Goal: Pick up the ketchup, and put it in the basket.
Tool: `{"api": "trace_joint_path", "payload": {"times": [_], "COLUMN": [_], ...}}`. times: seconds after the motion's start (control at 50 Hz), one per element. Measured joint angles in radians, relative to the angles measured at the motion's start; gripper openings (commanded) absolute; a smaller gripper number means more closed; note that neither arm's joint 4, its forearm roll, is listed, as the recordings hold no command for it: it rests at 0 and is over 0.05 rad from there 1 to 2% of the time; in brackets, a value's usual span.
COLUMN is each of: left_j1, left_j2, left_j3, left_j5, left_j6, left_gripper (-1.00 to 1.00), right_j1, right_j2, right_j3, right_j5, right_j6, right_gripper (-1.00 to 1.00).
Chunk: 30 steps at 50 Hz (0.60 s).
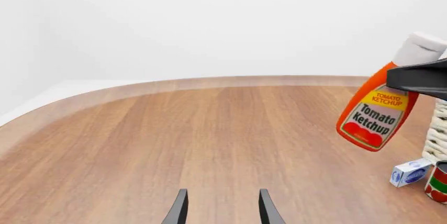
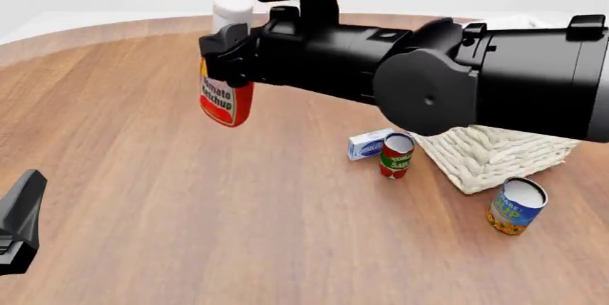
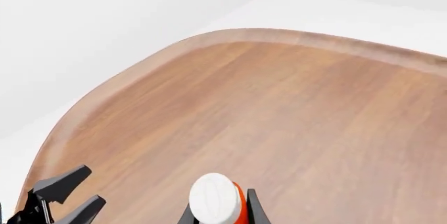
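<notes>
The right tool [image 2: 228, 52] is clamped on the ketchup [image 2: 225, 98], lifted clear of the desk [image 2: 142, 198] toward its far edge. Carrying it to the basket [image 2: 495, 152] remains. The left tool [image 1: 220, 208] hangs parted, empty.

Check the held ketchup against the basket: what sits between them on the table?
In the front view, a small white-and-blue box and a tomato sauce can stand between the ketchup and the basket.

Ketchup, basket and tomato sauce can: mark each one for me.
ketchup [image 2: 221, 104], front view, on its white label.
basket [image 2: 490, 154], front view, on its woven wall.
tomato sauce can [image 2: 395, 158], front view, on its side label.
</notes>
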Motion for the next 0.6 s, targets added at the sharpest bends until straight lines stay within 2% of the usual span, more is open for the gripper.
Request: {"api": "trace_joint_path", "payload": {"times": [0.6], "left_j1": [0.0], "left_j2": [0.0], "left_j3": [0.0], "left_j5": [0.0], "left_j6": [0.0], "left_gripper": [1.0], "right_j1": [-0.267], "right_j2": [-0.104], "right_j3": [0.055], "right_j5": [-0.031], "right_j6": [0.045], "right_gripper": [-1.0]}}
